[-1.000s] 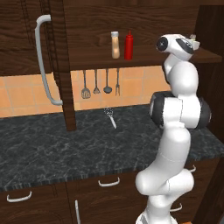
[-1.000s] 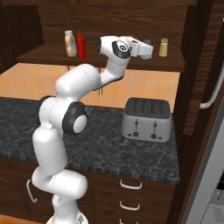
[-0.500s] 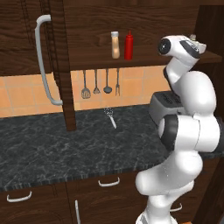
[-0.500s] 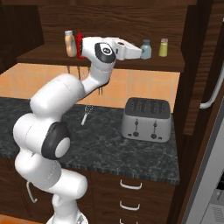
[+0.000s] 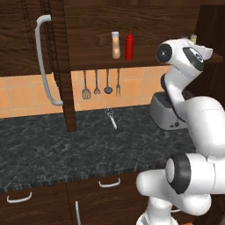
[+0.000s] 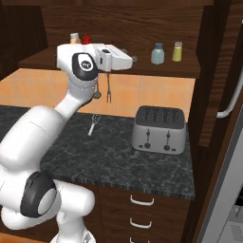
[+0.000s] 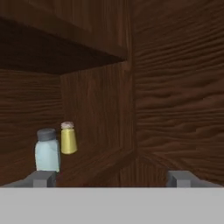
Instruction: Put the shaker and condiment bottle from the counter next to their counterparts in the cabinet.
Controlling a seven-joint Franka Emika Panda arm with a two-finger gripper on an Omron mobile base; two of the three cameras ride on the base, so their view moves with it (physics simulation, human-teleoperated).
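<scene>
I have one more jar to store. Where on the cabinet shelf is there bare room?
The shelf board lies bare between the red squeeze bottle and the blue-grey shaker. The right end is crowded: yellow-green shaker beside the side wall.

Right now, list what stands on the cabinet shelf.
Pale blue shaker beside yellow-green shaker at the right end; peach condiment bottle beside red squeeze bottle. The arm covers the shelf between.

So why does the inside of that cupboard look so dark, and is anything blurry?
Hand view: the cupboard is dim and soft, the two shakers slightly fuzzy. Right base view: the shelf is sharper, the toaster evenly lit without glare. Left base view: flat light, faint shadows under the hanging utensils.
</scene>
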